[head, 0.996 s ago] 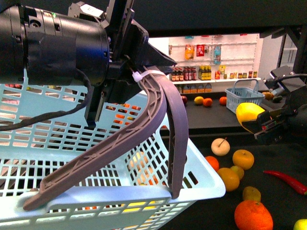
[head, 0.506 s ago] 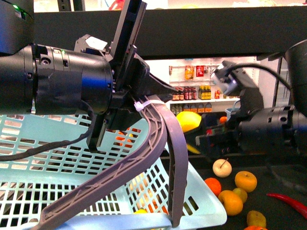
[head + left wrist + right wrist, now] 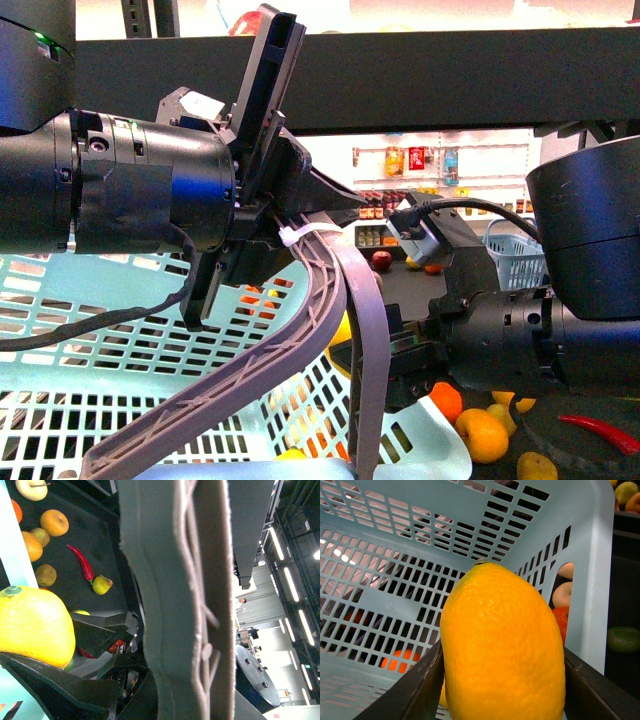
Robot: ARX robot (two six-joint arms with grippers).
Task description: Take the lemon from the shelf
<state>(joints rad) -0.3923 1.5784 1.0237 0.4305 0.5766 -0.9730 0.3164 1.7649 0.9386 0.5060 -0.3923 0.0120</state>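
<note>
- Lemon [image 3: 502, 645]: 1, yellow, pitted skin, clenched between the 2 dark fingers [image 3: 415, 690] of the right gripper [image 3: 502, 685]. In the right wrist view the slatted inside walls of the basket lie close behind it. In the front view it shows only as a yellow patch at lower centre, behind the handles.
- Basket [image 3: 120, 330]: 1, pale blue, slatted, filling the lower left of the front view.
- Handles [image 3: 365, 340]: 2, grey, ribbed, raised together and grasped by the left gripper [image 3: 290, 225] at centre left.
- Shelf [image 3: 420, 85]: black; 1 tier spans the top of the front view.
- Loose produce on the dark tier at lower right: oranges [image 3: 482, 435] and 1 red chilli [image 3: 600, 432], well apart from the lemon.
- White racks [image 3: 440, 160] of small bottles: far background, upper centre right.
</note>
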